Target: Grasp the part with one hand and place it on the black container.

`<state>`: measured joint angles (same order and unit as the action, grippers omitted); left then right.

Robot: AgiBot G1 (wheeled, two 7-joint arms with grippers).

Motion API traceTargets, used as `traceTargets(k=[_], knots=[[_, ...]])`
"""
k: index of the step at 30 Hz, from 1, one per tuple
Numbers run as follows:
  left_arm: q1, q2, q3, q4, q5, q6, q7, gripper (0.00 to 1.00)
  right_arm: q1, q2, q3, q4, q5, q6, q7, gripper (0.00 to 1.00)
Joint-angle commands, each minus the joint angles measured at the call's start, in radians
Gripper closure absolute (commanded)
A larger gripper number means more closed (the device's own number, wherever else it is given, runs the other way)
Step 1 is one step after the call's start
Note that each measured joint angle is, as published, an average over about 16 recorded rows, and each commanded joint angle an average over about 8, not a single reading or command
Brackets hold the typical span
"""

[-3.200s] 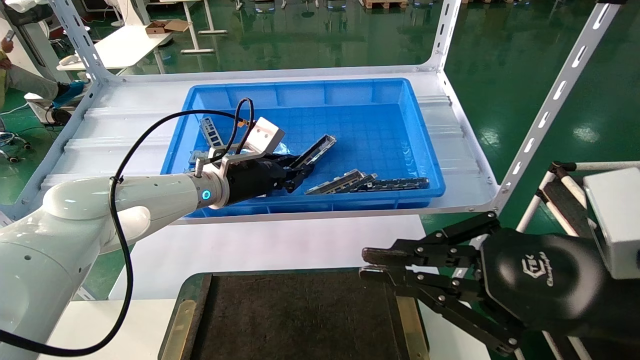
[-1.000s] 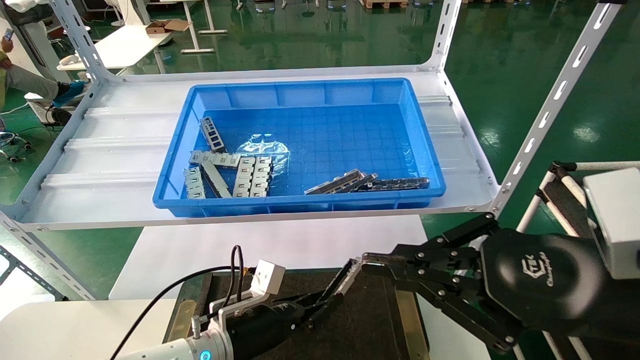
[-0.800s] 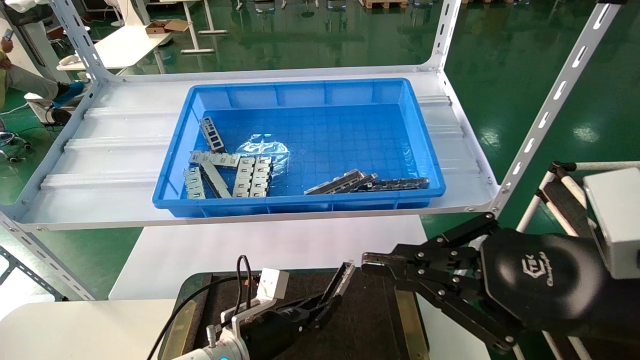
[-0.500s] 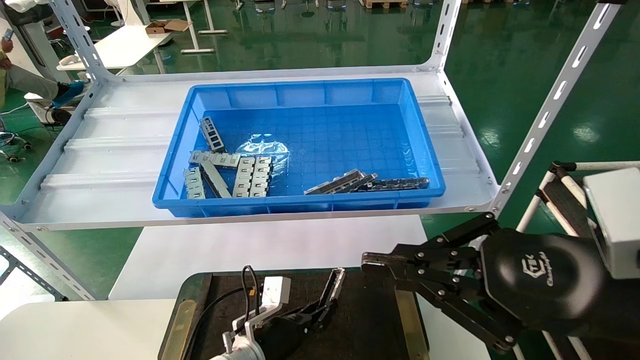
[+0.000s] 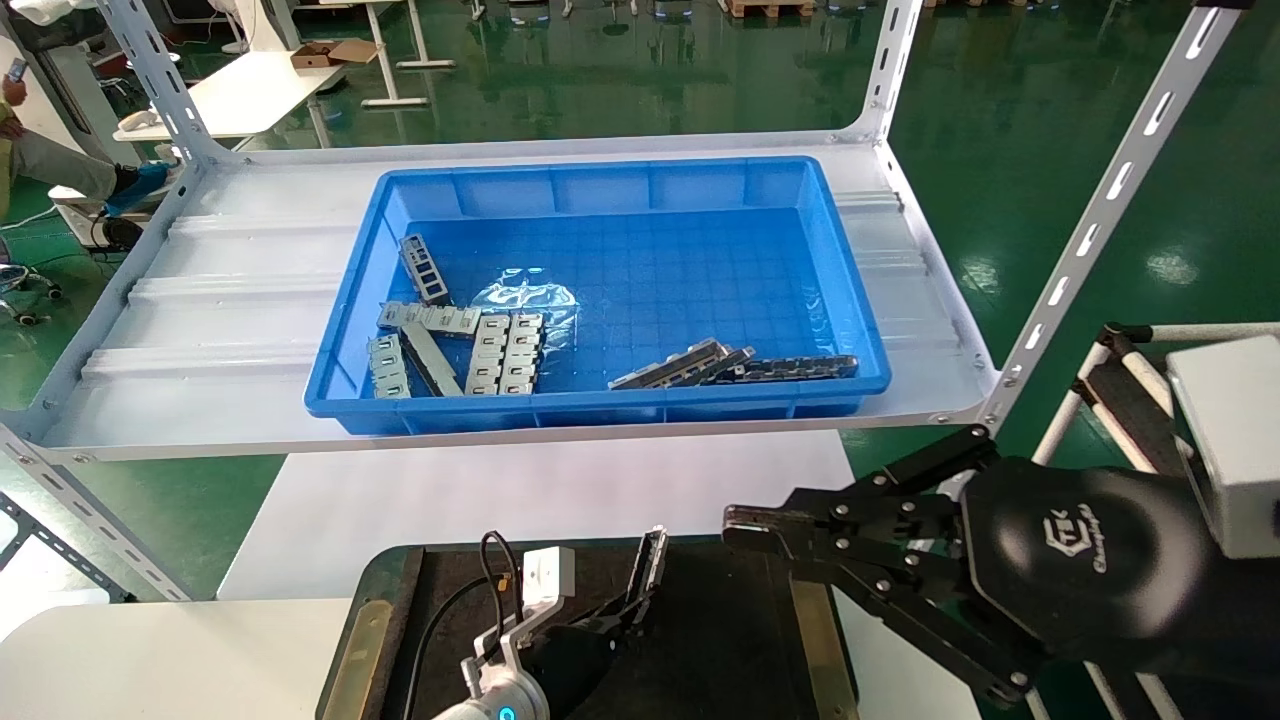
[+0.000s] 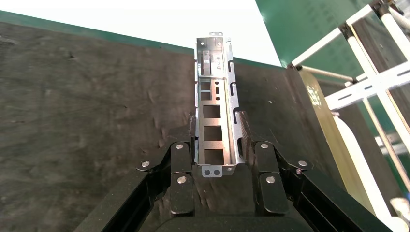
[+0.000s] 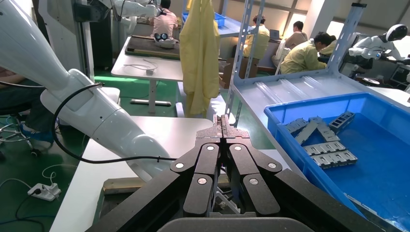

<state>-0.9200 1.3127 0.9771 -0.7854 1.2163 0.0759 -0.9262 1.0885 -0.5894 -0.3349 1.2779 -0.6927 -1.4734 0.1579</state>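
My left gripper point(image 5: 622, 612) is shut on the part point(image 5: 645, 567), a silver-grey channel strip with rectangular cutouts. It holds the strip over the black container point(image 5: 720, 640) near its far edge, pointing away from me. In the left wrist view the part point(image 6: 215, 111) sits clamped between both fingers point(image 6: 183, 162) above the rough black surface point(image 6: 72, 111). My right gripper point(image 5: 740, 530) hangs parked at the lower right, over the container's right side, with its fingers closed together and nothing between them; it also shows in the right wrist view point(image 7: 222, 122).
A blue bin point(image 5: 600, 290) on the white shelf point(image 5: 200, 300) holds several flat grey plates point(image 5: 500, 350) and dark bars point(image 5: 740, 368). Slanted shelf posts point(image 5: 1090, 230) stand at the right. A white table point(image 5: 520, 490) lies beyond the container.
My left arm has carried the part out of the blue bin, down over the black container. In the last second the strip swung more upright. The right arm stayed still.
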Motion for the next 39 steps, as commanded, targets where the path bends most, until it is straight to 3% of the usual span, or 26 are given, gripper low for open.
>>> traceTargets(k=[1,7,9,10,15,17,18,39], knots=[[-0.001,0.006,0.011,0.008,-0.001,-0.019,-0.015,1.0,0.0,0.0,0.0,0.0,0.0,0.0,0.0,1.0],[-0.003,0.015,0.052,0.015,-0.012,-0.062,-0.043,1.0,0.0,0.0,0.0,0.0,0.0,0.0,0.0,1.0],[-0.004,0.017,0.066,0.015,-0.019,-0.075,-0.05,0.93,0.0,0.0,0.0,0.0,0.0,0.0,0.0,0.93],[-0.004,0.018,0.073,0.015,-0.022,-0.081,-0.054,0.84,0.0,0.0,0.0,0.0,0.0,0.0,0.0,0.81],[-0.009,0.018,0.109,0.012,-0.042,-0.106,-0.067,0.22,0.0,0.0,0.0,0.0,0.0,0.0,0.0,0.19],[-0.012,0.018,0.124,0.01,-0.051,-0.116,-0.07,0.04,0.0,0.0,0.0,0.0,0.0,0.0,0.0,0.01],[-0.013,0.018,0.131,0.009,-0.055,-0.121,-0.071,0.0,0.0,0.0,0.0,0.0,0.0,0.0,0.0,0.0],[-0.073,-0.002,0.288,-0.041,-0.15,-0.207,-0.019,0.0,0.0,0.0,-0.001,0.0,0.001,0.0,0.0,0.0]])
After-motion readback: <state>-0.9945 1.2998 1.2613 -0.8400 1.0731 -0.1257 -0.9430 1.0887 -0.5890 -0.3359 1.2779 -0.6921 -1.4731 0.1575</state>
